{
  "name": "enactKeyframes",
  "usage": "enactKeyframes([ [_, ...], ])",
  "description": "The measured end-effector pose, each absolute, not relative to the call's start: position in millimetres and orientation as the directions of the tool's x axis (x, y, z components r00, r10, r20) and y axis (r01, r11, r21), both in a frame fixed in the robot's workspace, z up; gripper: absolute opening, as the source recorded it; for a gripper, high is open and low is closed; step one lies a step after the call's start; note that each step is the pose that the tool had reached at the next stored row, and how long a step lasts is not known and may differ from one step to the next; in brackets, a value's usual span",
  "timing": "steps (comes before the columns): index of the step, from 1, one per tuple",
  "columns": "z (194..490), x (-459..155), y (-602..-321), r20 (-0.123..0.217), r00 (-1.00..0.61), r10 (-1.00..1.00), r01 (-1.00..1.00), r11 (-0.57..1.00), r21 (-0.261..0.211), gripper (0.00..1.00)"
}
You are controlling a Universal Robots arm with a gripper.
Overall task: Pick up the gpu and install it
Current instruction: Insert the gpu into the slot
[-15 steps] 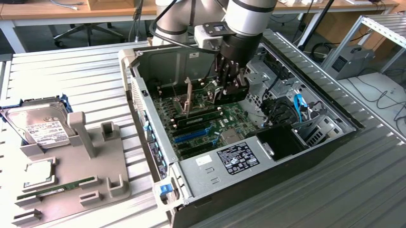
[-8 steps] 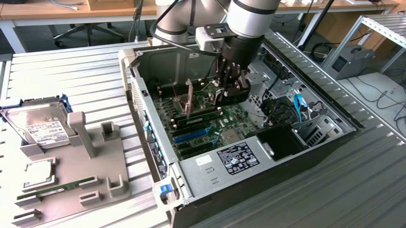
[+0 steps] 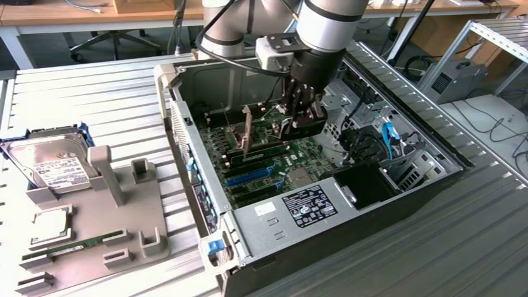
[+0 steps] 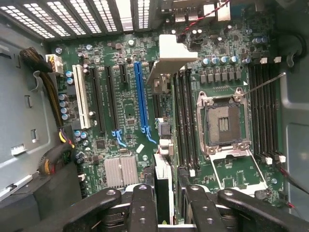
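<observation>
My gripper (image 3: 298,127) reaches down into the open computer case (image 3: 429,179) and is shut on the gpu (image 3: 247,135), which stands on edge over the green motherboard (image 3: 272,164). In the wrist view the gpu (image 4: 164,169) runs edge-on away from between my fingers (image 4: 142,208), and its pale metal end bracket (image 4: 171,58) points at the vented rear wall. The card hangs just beside the long blue slot (image 4: 141,96), between it and the black memory slots (image 4: 186,116). Whether its edge touches a slot is hidden.
An open CPU socket (image 4: 224,121) and a small silver heatsink (image 4: 120,170) lie on the board. The power supply (image 3: 305,207) and a blue cable (image 3: 387,136) crowd the case's near end. At the exterior view's left, a grey fixture (image 3: 123,210) holds a hard drive (image 3: 49,164) and a RAM stick (image 3: 74,244).
</observation>
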State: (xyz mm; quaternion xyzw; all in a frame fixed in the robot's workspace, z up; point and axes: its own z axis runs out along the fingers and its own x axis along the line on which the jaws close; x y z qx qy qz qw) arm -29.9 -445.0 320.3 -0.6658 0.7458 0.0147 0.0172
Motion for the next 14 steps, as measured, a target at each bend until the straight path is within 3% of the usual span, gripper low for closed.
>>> enactKeyframes([
  [14,319,-42,-446,-0.047,-0.113,-0.993,-0.994,0.113,-0.001,0.29],
])
